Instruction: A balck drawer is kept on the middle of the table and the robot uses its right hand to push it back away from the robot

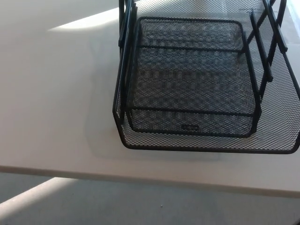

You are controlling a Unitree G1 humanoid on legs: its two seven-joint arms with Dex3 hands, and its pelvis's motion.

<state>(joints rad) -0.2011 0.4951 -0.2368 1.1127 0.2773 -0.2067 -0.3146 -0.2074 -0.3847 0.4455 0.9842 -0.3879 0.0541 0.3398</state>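
Black mesh drawer tray (192,79) sits on the white table (56,117) near its front edge; neither robot hand shows.

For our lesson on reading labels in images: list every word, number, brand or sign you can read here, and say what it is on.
Nothing here can be read.
A small raised mark on the front edge of the inner black mesh drawer: too small and blurred to read.
The outer mesh tray and white table: no text visible.
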